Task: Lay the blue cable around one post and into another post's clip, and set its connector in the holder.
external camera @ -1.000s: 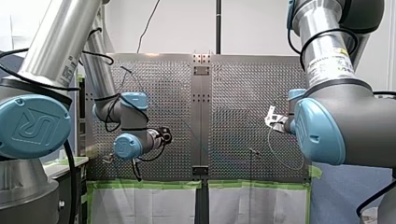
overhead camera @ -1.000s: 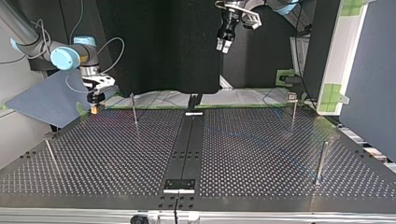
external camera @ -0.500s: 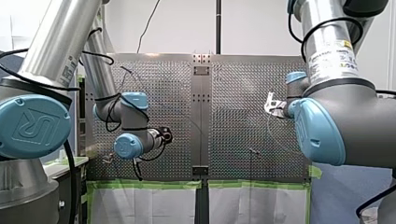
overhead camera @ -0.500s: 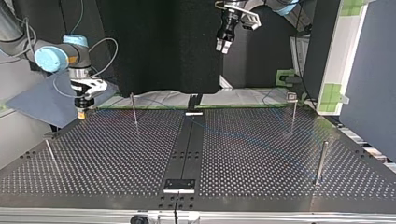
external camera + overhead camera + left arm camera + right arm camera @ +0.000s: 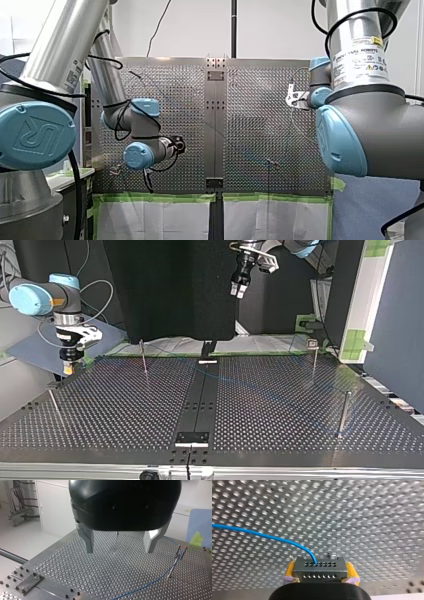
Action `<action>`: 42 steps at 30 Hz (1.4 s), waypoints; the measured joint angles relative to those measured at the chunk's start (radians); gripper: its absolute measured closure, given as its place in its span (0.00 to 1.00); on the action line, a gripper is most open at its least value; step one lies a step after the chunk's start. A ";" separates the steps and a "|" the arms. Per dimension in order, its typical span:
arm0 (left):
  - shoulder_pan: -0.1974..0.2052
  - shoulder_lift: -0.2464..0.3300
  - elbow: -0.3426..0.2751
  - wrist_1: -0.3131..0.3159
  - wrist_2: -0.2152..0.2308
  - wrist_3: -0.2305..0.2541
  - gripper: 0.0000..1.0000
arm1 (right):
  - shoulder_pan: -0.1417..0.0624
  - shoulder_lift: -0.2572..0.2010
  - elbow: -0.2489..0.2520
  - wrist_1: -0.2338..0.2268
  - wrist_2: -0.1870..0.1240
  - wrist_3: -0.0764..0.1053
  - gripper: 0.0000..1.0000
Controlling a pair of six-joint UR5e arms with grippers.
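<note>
A grey connector [image 5: 320, 570] with rows of small holes sits between the yellow pads of my right gripper [image 5: 320, 576], which is shut on it. The blue cable [image 5: 262, 535] leaves the connector's top and curves away over the perforated table. In the top view my right gripper [image 5: 67, 369] hangs low over the table's far left corner. My left gripper [image 5: 239, 290] hangs high over the table's far edge; its metal fingers [image 5: 87, 540] stand open with nothing between them. Below it the blue cable [image 5: 155, 581] runs past a thin post to a clip post [image 5: 180, 552].
Thin posts stand on the table in the top view: one [image 5: 143, 357] at far left, one [image 5: 314, 360] at far right, a thicker one [image 5: 344, 412] at near right, a leaning one [image 5: 54, 405] at near left. A black centre strip carries a bracket [image 5: 192, 438] near the front edge.
My right gripper has carried the connector toward the top view's left, along the table's far edge to its left corner, and has come higher. My left arm has stayed where it was.
</note>
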 joint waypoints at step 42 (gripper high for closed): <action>0.000 0.001 0.009 -0.065 -0.004 0.006 0.00 | -0.160 0.006 -0.086 0.097 -0.256 -0.073 1.00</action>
